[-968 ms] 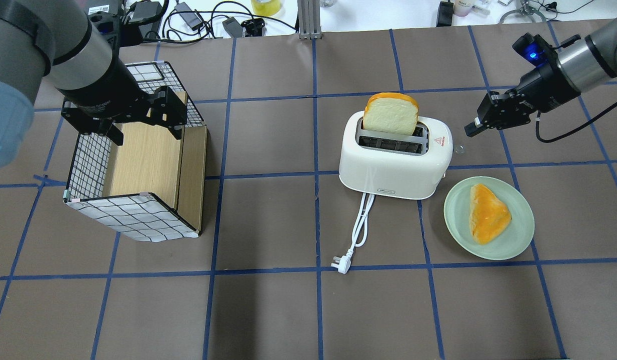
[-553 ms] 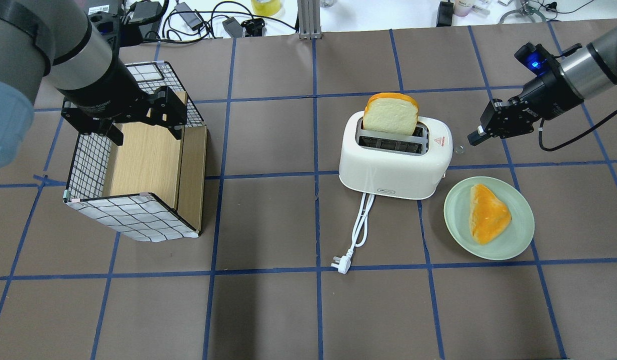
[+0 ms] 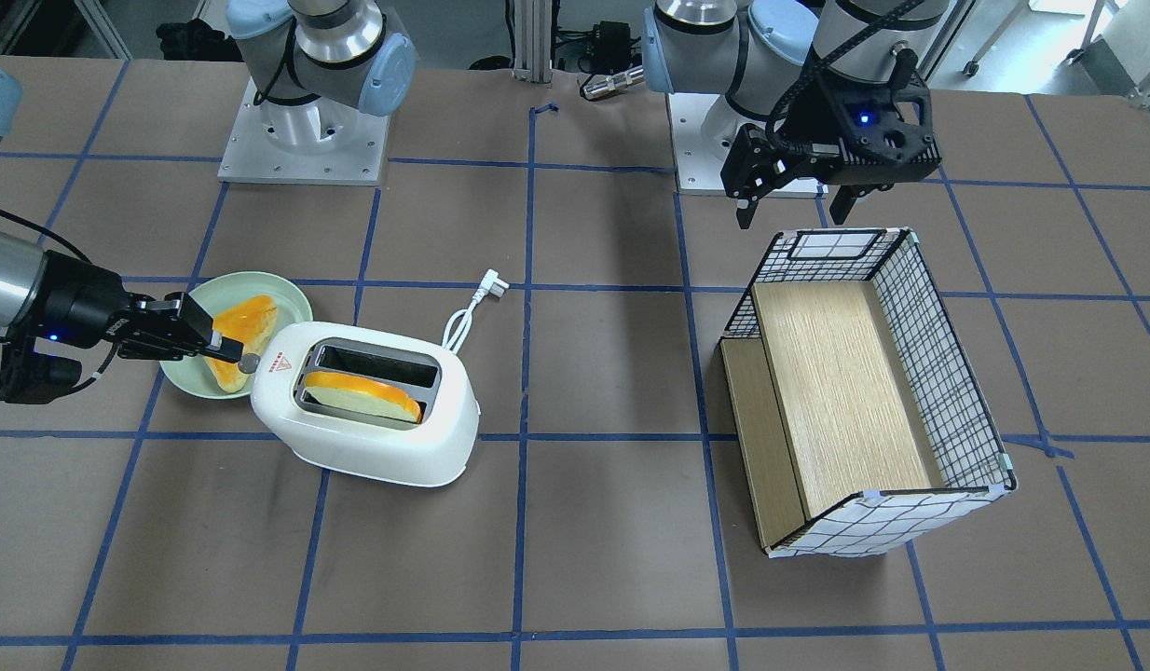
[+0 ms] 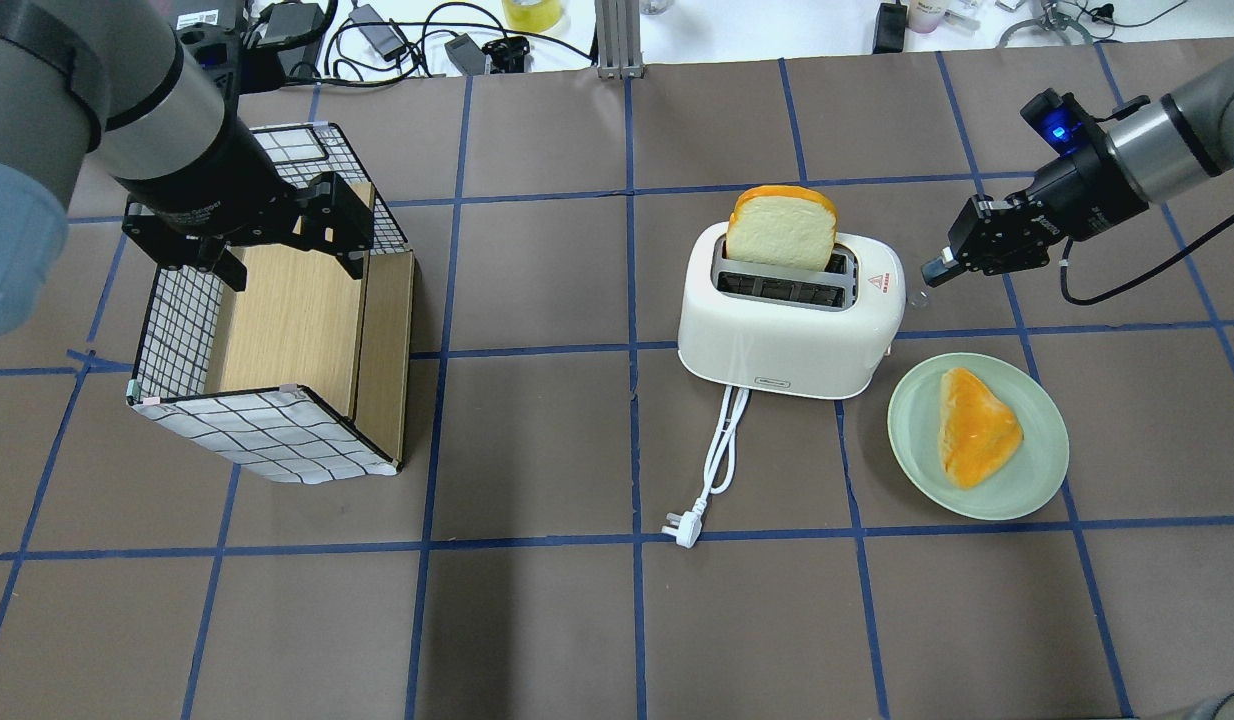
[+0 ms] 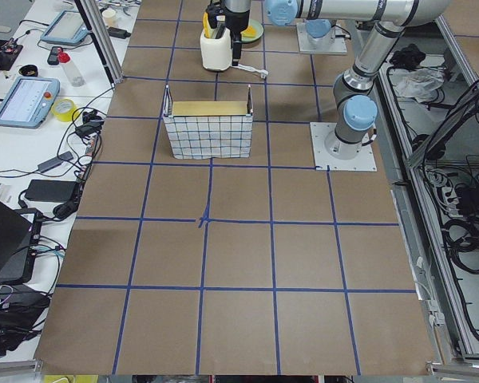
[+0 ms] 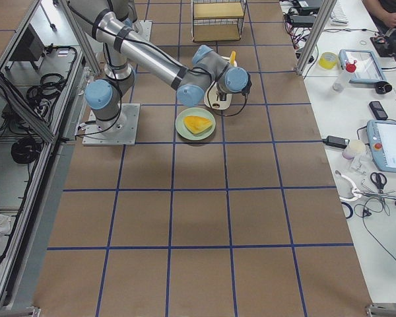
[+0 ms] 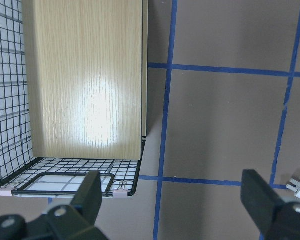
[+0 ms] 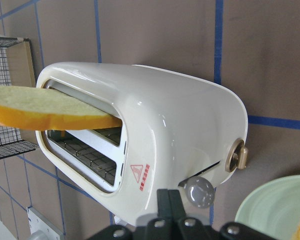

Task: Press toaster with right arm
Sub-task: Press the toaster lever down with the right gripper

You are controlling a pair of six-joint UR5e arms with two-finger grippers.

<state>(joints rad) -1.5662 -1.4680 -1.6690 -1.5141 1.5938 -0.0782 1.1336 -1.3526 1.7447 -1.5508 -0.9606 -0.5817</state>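
The white two-slot toaster point(image 4: 787, 335) stands mid-table, also seen in the front view point(image 3: 370, 433) and the right wrist view point(image 8: 180, 120). A bread slice point(image 4: 782, 228) stands up out of its far slot. My right gripper point(image 4: 929, 272) is shut and empty, and its tip is right at the toaster's right end. In the right wrist view the closed fingers point(image 8: 167, 200) sit just beside the small grey knob point(image 8: 200, 191); I cannot tell if they touch. My left gripper point(image 4: 292, 262) is open and empty above the wire-grid basket point(image 4: 277, 435).
A green plate point(image 4: 917, 440) with a second bread piece point(image 4: 977, 425) lies near the toaster's right end, under the right arm's side. The white cord and plug point(image 4: 682, 528) trail toward the table's front. A tan dial point(image 8: 238, 156) sits on the toaster's end.
My right gripper has barely moved and is still close to the toaster's right end knob. The left arm, toaster and bread have not moved.
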